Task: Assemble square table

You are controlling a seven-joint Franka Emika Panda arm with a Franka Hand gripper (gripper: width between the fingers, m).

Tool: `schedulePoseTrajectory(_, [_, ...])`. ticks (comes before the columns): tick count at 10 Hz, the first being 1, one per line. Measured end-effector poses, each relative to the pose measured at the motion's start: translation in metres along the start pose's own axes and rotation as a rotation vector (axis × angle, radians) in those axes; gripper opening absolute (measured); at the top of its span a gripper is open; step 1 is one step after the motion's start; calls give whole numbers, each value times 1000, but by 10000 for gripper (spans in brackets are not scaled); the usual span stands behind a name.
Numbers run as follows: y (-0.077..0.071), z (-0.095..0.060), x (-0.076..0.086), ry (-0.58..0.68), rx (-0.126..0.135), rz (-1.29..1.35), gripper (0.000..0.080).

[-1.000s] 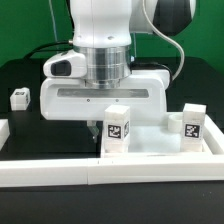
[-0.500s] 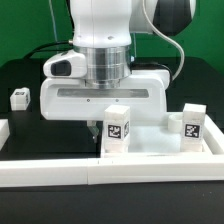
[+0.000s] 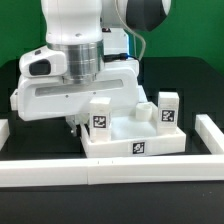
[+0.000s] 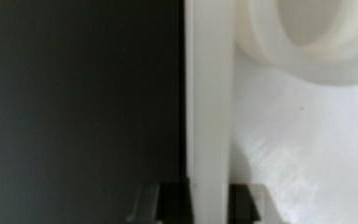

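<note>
Square white tabletop (image 3: 108, 149) slid to exterior view's left, jaws clenching its rim (image 4: 208, 100).

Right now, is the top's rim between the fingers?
Yes: the wrist view shows the top's rim standing between both dark fingers.

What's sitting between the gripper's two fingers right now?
The raised rim of the square table top; the wrist view shows the fingers closed against either side of it.
</note>
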State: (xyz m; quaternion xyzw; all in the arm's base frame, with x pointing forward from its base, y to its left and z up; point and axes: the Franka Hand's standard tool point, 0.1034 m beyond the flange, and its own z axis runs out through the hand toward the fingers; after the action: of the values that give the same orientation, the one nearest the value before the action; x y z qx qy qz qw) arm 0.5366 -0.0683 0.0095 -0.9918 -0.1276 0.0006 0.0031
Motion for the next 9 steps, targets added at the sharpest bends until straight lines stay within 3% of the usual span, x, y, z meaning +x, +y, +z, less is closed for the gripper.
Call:
schedulePoseTrajectory(2, [3, 0, -1, -9, -11, -149, 53])
schedulePoseTrajectory(4, [4, -5, 16, 19, -94, -479, 53])
schedulePoseTrajectory(7, [10, -6, 16, 4, -110, -684, 54])
schedulePoseTrajectory(8, [7, -6, 19, -4, -120, -731, 54])
schedulePoseTrajectory(9, [-12, -7, 38, -15, -153, -891, 54])
